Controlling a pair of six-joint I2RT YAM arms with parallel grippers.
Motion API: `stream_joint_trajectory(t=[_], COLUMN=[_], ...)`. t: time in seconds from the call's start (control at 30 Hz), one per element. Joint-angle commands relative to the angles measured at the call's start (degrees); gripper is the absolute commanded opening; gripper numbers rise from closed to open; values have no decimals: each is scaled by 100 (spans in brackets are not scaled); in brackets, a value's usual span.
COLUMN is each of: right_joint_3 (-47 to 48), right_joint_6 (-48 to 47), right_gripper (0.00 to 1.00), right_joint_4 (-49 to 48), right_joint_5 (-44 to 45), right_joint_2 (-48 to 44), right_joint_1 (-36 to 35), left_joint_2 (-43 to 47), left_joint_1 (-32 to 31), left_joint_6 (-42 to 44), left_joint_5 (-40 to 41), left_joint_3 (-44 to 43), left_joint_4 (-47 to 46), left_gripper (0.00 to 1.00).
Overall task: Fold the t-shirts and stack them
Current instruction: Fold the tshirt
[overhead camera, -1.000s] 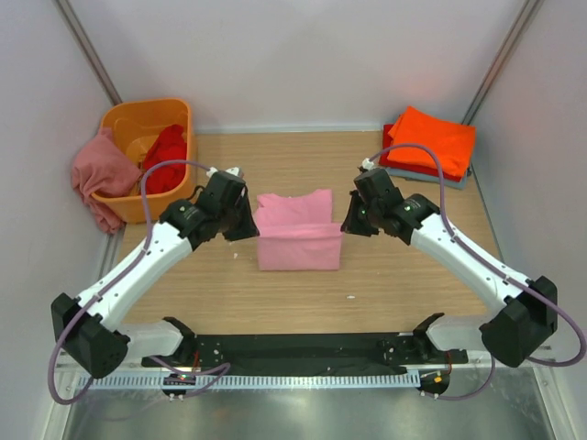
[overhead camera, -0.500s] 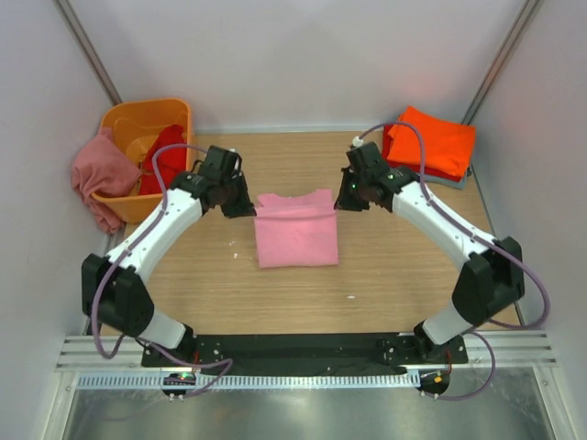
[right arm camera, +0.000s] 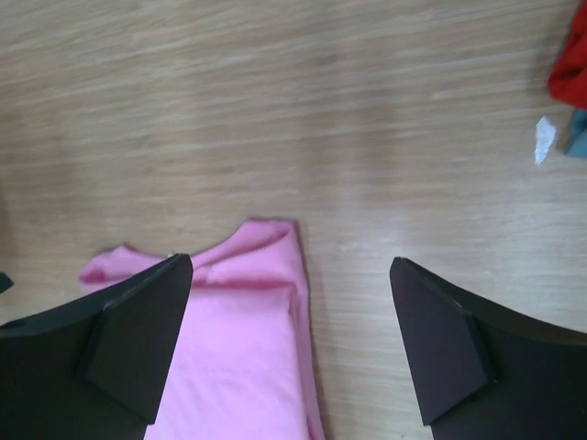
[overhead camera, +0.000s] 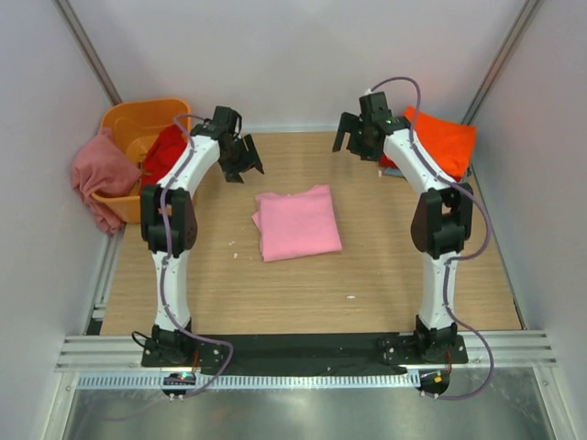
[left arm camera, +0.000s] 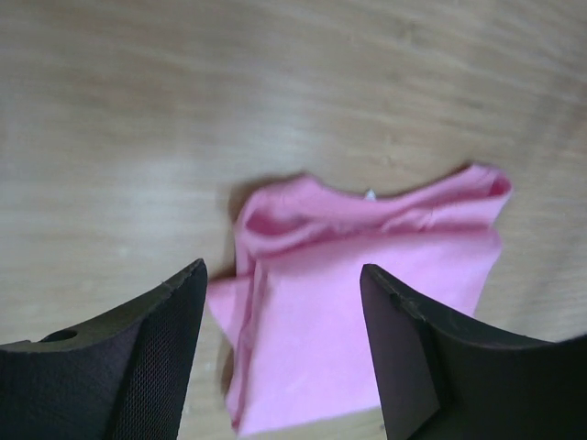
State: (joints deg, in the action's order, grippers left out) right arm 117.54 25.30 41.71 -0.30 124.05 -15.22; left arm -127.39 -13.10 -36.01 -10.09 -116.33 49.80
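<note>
The folded light pink cotton t-shirt (overhead camera: 296, 223) lies as a rough rectangle near the middle of the pale wooden desk (overhead camera: 394, 275), slightly askew, with nothing touching it. In the left wrist view the same shirt (left arm camera: 367, 312) shows its collar end and a rumpled fold along its left side, and in the right wrist view (right arm camera: 238, 348) one folded corner points up the desk. The left tool (overhead camera: 240, 165) hangs above bare wood behind the shirt's left corner, its two black fingers (left arm camera: 138, 357) spread wide and holding nothing. The right tool (overhead camera: 353, 145) hangs behind the shirt's right corner, near the back edge of the desk, its fingers (right arm camera: 449, 348) likewise spread wide apart and empty. Both arms are stretched far forward from their bases. At the back right corner sits a folded bright orange t-shirt (overhead camera: 442, 137) on top of a stack; the right wrist view catches the edge of a red garment (right arm camera: 570, 64) and a sliver of grey-blue cloth (right arm camera: 578, 137) there, with a small white scrap (right arm camera: 544, 139) on the wood beside them. At the back left stands a rigid orange plastic tub (overhead camera: 128, 124) with a crumpled red t-shirt (overhead camera: 165, 151) inside it and a dusty rose t-shirt (overhead camera: 99, 174) draped over its left wall.
</note>
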Motion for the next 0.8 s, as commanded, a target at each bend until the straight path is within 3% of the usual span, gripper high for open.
stream_joint_trajectory(t=[0.0,0.07,0.2,0.27,0.47,0.63,0.77], right_joint_3=[-1370,-2553,-3868,-4437,-5836,-5997,-5323], right_joint_6=[-149,132,379,449,555,397,327], right_gripper=[96,96,94,85,80,81,80], right_joint_4=[-898,-1409,-2385,-2641,-3187,-3126,-3108], right_joint_5=[-733,-1620,-2342,-2675,-3038,-2713,-2590], right_joint_2=[-1590,-2066,-2428,-2543,-3254,-3440,-2889], right_joint_1=[-17,54,107,107,107,116,116], left_joint_2=[1399,1882,2315,2359,1956,1490,1094], left_joint_1=[-61,-78,-227,-403,-772,-746,-746], left_joint_6=[-55,-47,41,41,94,462,542], left_joint_5=[7,-54,-125,-195,-196,323,577], left_joint_3=[686,1102,2148,2342,2353,1773,1376], left_joint_4=[-75,-329,-822,-1032,-1192,-1043,-595], left_gripper=[69,69,65,61,57,61,59])
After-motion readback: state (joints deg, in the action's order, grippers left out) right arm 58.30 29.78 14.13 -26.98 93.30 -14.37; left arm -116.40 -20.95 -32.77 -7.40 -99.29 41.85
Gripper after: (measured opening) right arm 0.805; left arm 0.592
